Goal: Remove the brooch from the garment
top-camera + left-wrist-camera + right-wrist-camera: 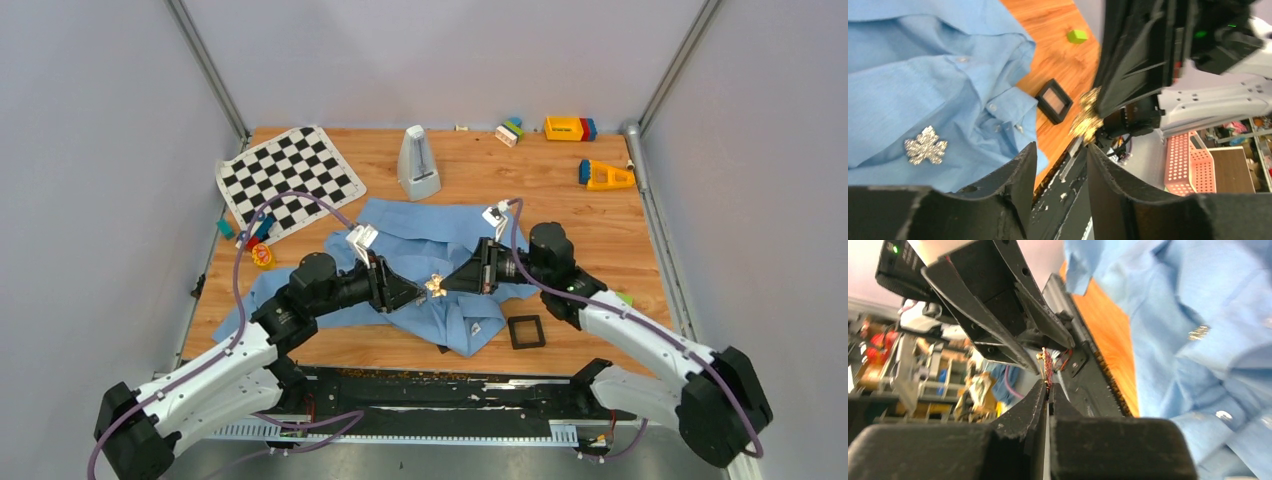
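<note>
The right pincer (1047, 388) is pressed together on the gold brooch (1087, 116), which stands edge-on at its tips, seemingly free of the blue shirt (908, 75) below. Straight ahead the left pincer (1060, 150) faces it, spread, just short of touching. A silver leaf brooch (925, 146) sits on the shirt, with wooden tabletop (1058, 35) beyond.

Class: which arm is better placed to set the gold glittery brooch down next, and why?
Right. The right gripper is shut on the gold glittery brooch; the left gripper is open and empty.
</note>
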`<state>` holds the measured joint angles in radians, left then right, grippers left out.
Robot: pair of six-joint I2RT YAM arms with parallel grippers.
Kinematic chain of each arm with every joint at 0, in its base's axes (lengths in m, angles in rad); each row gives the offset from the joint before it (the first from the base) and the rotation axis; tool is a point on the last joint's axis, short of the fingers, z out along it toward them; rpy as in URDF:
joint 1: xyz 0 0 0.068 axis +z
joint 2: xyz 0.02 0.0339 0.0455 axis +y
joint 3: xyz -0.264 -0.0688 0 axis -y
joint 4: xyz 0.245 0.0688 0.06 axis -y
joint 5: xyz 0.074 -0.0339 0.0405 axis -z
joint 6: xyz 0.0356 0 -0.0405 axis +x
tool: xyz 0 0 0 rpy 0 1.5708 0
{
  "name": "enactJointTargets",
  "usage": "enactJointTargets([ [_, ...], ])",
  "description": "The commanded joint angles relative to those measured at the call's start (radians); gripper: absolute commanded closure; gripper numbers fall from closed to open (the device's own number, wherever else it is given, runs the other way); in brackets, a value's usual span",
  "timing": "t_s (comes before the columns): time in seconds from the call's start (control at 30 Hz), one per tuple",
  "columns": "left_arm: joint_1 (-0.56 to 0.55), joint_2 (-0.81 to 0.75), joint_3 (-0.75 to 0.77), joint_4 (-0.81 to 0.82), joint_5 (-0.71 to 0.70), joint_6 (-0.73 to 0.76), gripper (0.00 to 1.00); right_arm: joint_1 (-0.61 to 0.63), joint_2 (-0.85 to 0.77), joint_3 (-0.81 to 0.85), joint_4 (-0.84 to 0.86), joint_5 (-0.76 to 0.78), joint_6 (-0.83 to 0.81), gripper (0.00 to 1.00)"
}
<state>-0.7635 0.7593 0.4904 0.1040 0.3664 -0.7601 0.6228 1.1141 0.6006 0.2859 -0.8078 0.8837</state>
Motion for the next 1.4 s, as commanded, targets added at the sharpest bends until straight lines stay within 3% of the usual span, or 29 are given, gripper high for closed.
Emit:
enactJointTargets([
  [0.0, -0.003, 0.068, -0.018, -0.128, -0.090, 0.041, 0.47, -0.031, -0.189, -0.021, -0.309, 0.279, -0.074, 1.00],
  [0.17, -0.098, 0.176, -0.049, -0.120, -0.138, 0.033, 0.35, -0.032, -0.360, -0.030, -0.529, 0.476, -0.119, 1.00],
  [0.27, -0.179, 0.227, -0.025, -0.191, -0.250, 0.018, 0.14, -0.032, -0.425, -0.035, -0.594, 0.508, -0.139, 1.00],
  [0.4, -0.286, 0.292, 0.014, -0.262, -0.390, -0.091, 0.01, -0.034, -0.494, -0.043, -0.658, 0.535, -0.141, 1.00],
  [0.6, -0.518, 0.452, 0.174, -0.418, -0.742, -0.220, 0.04, -0.032, -0.607, -0.062, -0.748, 0.613, -0.148, 1.00],
  [0.87, -0.512, 0.660, 0.387, -0.471, -0.846, -0.153, 0.07, -0.032, -0.627, -0.033, -0.822, 0.615, -0.163, 1.00],
  [1.07, -0.426, 0.732, 0.387, -0.419, -0.789, -0.142, 0.26, -0.033, -0.636, -0.024, -0.843, 0.601, -0.160, 1.00],
  [1.13, -0.420, 0.742, 0.386, -0.402, -0.790, -0.136, 0.39, -0.032, -0.643, -0.024, -0.848, 0.602, -0.158, 1.00],
  [1.27, -0.391, 0.737, 0.387, -0.381, -0.788, -0.120, 0.84, -0.032, -0.656, -0.027, -0.854, 0.607, -0.158, 1.00],
  [1.33, -0.361, 0.725, 0.386, -0.365, -0.769, -0.106, 0.99, -0.033, -0.658, -0.031, -0.857, 0.605, -0.158, 1.00],
  [1.37, -0.335, 0.719, 0.386, -0.359, -0.754, -0.092, 1.00, -0.032, -0.659, -0.033, -0.859, 0.605, -0.157, 1.00],
])
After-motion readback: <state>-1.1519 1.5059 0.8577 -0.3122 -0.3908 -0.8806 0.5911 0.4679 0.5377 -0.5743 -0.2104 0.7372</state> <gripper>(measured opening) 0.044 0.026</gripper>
